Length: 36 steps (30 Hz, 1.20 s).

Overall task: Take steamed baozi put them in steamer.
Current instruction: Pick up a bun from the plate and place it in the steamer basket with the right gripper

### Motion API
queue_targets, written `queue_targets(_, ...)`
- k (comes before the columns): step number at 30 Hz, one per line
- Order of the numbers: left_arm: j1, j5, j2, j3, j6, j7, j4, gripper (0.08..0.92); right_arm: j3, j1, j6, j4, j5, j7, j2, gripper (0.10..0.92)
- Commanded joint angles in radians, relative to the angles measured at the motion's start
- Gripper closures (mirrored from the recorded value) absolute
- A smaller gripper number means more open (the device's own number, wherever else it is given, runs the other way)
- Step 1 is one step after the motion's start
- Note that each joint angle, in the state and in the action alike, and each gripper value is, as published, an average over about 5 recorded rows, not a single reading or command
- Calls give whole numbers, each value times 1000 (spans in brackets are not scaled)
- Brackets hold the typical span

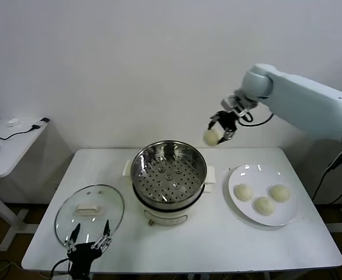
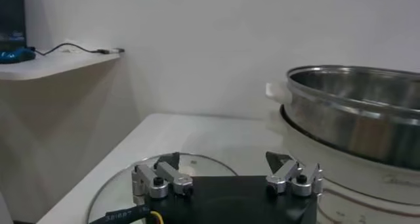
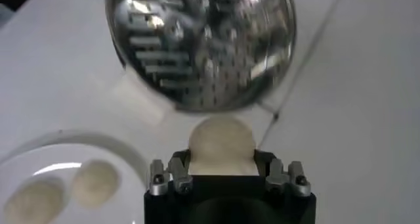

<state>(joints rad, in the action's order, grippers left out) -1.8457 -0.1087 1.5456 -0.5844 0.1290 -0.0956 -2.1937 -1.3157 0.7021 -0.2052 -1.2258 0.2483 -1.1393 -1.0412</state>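
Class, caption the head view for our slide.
Right gripper carries a baozi toward the steamer.

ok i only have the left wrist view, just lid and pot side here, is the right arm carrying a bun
Observer: Yes, the right gripper is shut on one baozi, in the air behind the steamer, to its right.
Operator: anything in the steamer yet
Observer: No, the perforated bottom is bare.
Operator: how many buns left
Observer: Three on the white plate, to the right of the steamer.
Operator: and my left arm
Observer: The left gripper is open at the near table edge, by the glass lid.
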Motion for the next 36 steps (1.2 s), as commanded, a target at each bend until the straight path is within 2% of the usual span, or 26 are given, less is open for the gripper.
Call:
queue_targets(1, -1, 12, -1, 6, -1, -1, -2, 177, -105, 41, -240, -123, -133, 47, -128, 365)
queue_targets(9, -2, 12, -2, 2, -2, -4, -3, 177, -23, -153, -454, 185, -407, 128, -269, 364)
queue_targets(22, -1, 12, -2, -13, -17, -18, 18, 177, 60, -274, -573, 559, -454, 159, -445, 364)
queue_targets(32, 4, 9, -3, -16, -19, -19, 21, 177, 77, -300, -607, 658, -470, 157, -489, 364)
queue_targets(36, 5, 8, -4, -15, -19, -19, 20, 177, 75, -290, -631, 648, -446, 157, -486, 316)
